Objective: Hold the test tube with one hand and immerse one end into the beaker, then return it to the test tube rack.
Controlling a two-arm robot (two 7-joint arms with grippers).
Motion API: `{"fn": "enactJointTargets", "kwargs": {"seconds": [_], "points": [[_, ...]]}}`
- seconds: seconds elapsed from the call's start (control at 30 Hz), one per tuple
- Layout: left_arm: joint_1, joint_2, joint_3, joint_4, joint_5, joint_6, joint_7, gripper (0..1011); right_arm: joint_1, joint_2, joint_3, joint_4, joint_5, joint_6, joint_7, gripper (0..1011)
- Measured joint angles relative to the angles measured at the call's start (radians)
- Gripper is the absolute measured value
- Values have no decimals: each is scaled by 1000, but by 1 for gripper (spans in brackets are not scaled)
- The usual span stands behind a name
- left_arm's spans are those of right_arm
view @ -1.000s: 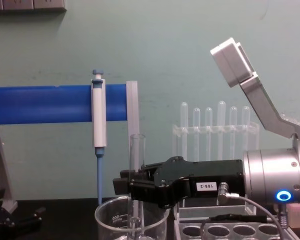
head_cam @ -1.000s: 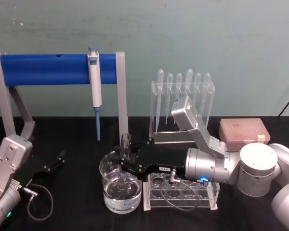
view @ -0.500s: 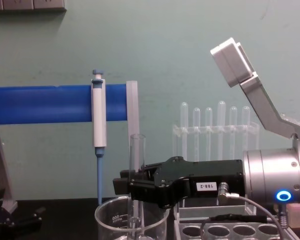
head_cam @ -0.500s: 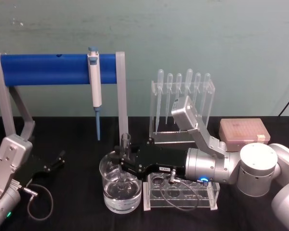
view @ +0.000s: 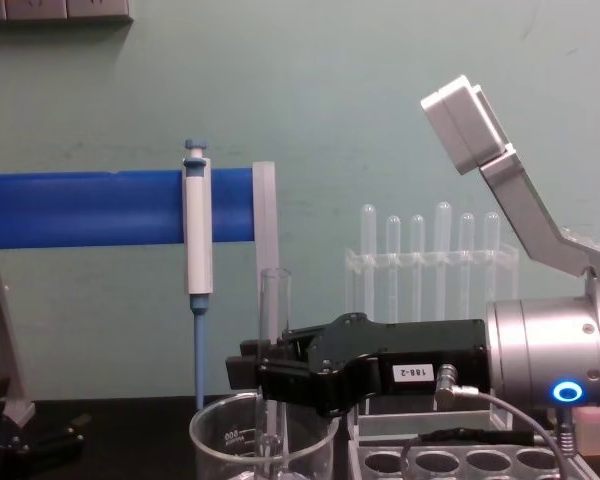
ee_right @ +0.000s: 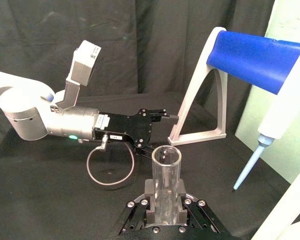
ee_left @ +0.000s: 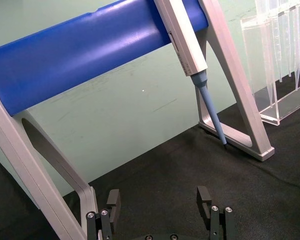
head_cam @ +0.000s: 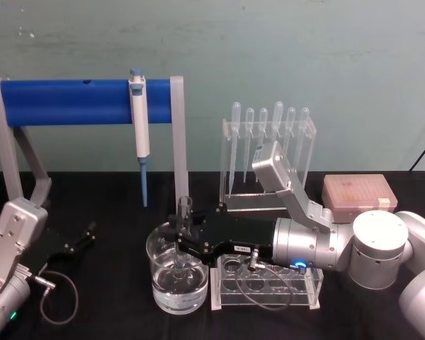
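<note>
Test tube [head_cam: 185, 207] stands upright in my right gripper [head_cam: 183, 237], which reaches in from the right across the rack [head_cam: 265, 297]. My fingers [ee_right: 187, 206] are closed snugly on the glass around its middle, with the open rim standing clear above them. The tube's rounded end is down inside the beaker [head_cam: 159, 283], and as far as I can judge through the wall it sits in the water [head_cam: 177, 292], somewhere near the middle and away from the sides. From the chest view the tube [view: 274, 300] looks straight, and the beaker [view: 220, 440] is right under my right gripper [view: 270, 378].

My left gripper [head_cam: 79, 239] rests low on the black table [head_cam: 113, 205] off to the left. It is spread wide with nothing in it, well apart from the glassware.

The dip looks done or nearly so, and what remains is the lift and the trip back to the rack. I see the trouble coming there. If I pull sideways before the tube's bottom clears the beaker's rim, glass meets glass and the beaker could tip or slide. A wet tube in a grip at mid-length could also slip or swing as I turn. The rack lies just beside the beaker, almost beneath my wrist, so I have little room to line up over a hole. Coming down off-centre would knock the tube's end on the rack's top plate, and I could crack it by squeezing harder to compensate.
</note>
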Motion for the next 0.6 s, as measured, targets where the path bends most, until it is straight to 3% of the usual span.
{"fn": "enactJointTargets", "kwargs": {"seconds": [0.6], "points": [[0,0,0,0,0,0,0,1000,0,0,0,0,0,0,0,225]]}}
